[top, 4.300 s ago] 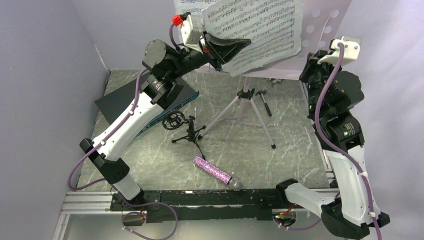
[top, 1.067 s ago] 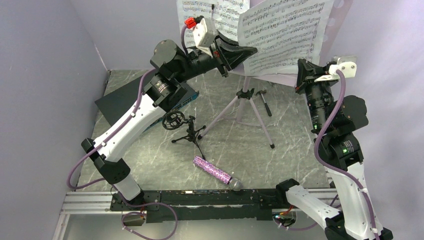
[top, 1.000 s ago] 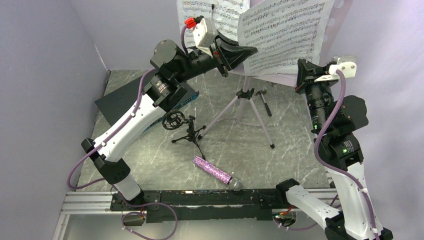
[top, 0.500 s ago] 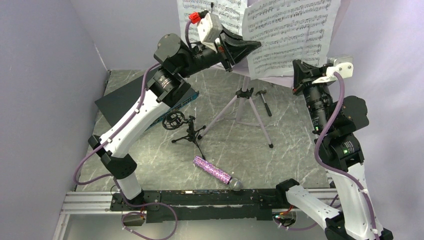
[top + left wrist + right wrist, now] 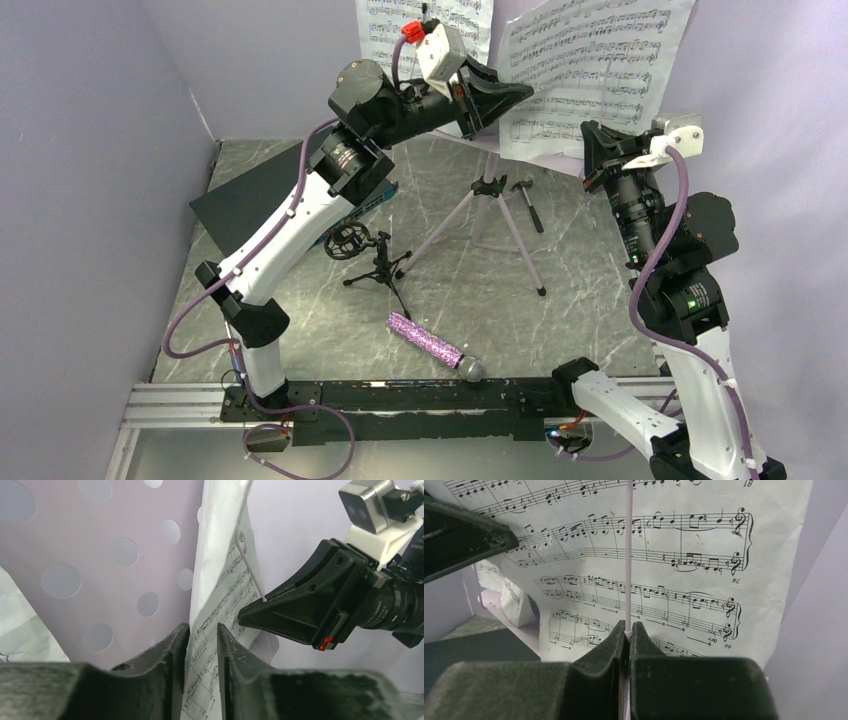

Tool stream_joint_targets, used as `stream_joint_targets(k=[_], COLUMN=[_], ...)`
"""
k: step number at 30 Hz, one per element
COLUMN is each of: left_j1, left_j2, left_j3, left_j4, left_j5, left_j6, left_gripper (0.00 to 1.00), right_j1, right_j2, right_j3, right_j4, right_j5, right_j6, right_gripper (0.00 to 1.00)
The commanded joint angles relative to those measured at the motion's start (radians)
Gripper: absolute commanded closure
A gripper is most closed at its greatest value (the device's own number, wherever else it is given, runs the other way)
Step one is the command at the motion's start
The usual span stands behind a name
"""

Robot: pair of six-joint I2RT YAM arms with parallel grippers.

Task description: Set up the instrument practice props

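Print is turned toward the arms on the right page [image 5: 600, 70], which is stood upright on the stand [image 5: 487, 187] at the table's back. Its left edge is flanked by the left gripper [image 5: 203, 630], whose jaws are slightly spread, not pressed on it. A thin wire [image 5: 628, 555] run up across that page is pinched by the right gripper [image 5: 626, 627]; nearer, the microphone [image 5: 430, 343] is laid diagonally, head toward the near right, and the mic stand [image 5: 372, 262] is set upright by the stand's legs.
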Motion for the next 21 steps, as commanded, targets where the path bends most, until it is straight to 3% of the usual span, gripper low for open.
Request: stream_joint_targets(k=[1,5,13,16,21], left_j1=[-0.005,-0.005,-0.003,0.000,-0.001], left_j2=[-0.015,-0.041,-0.112,-0.124,-0.097], left_j3=[-0.001,-0.039,-0.145,-0.158,-0.107], left_j4=[0.026,0.032,0.052,0.066,0.076], left_j5=[-0.002,-0.014,-0.092,-0.104,-0.062], left_j6=[-0.004,0.002,0.024,0.029,0.035], left_gripper=[0.59,0.45,0.37,0.45,0.69], right_j1=[0.002,0.002,0.002,0.002,0.002], right_j2=[-0.011,-0.001,0.003,0.000,0.000], right_j3=[0.010,0.014,0.020,0.016,0.022], right_j4=[0.044,0.041,0.036,0.038,0.034], right_j5=[-0.051,-0.048,-0.058,-0.066,-0.078], right_j6=[-0.024,-0.020,-0.016,-0.013,-0.013], right_gripper=[1.00,1.00,1.00,1.00,1.00])
